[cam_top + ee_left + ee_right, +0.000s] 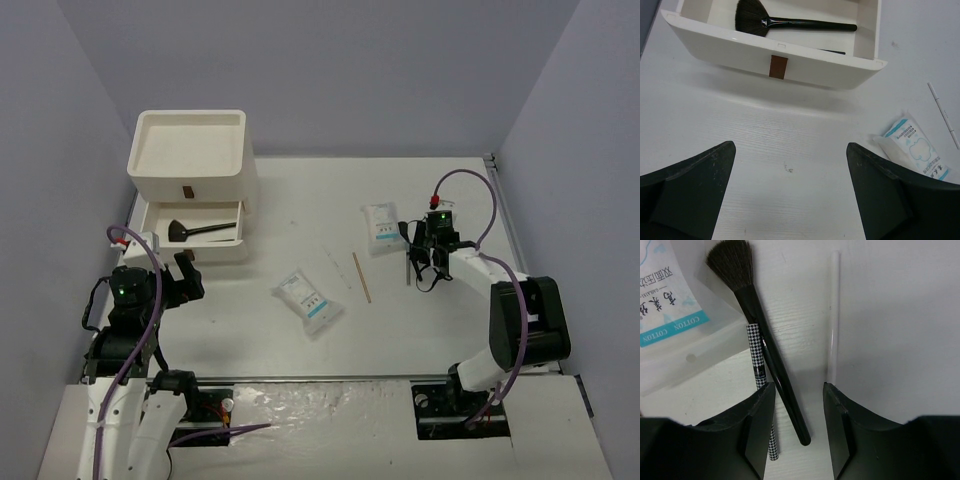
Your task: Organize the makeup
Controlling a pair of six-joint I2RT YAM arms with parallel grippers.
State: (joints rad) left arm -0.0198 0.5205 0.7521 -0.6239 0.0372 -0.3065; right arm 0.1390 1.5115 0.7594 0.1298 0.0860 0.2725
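"Two arms are out. What is the left gripper (188, 277) doing?"

"Its fingers (695, 175) are spread wide with nothing in them. It hangs over the table (240, 335), just near of the open drawer (190, 252)."

"What is in the drawer?"

"One fan brush (195, 231) lies in it. The drawer sticks out of the white box (215, 180) at the far left."

"And the right gripper (799, 390)?"

"It is down low at the right side. Its fingers (757, 415) are apart, one on each side of a black brush (760, 330) lying flat on the table. I cannot see them squeezing it."

"What else is by it?"

"A checked pencil (758, 360) lies against the brush, and a clear tube (833, 315) lies beside them, a bit apart. One packet (383, 225) is just left of the gripper, a bit farther away. Another packet (310, 301) is in the middle of the table. A wooden stick (361, 277) lies between that packet and the right gripper."
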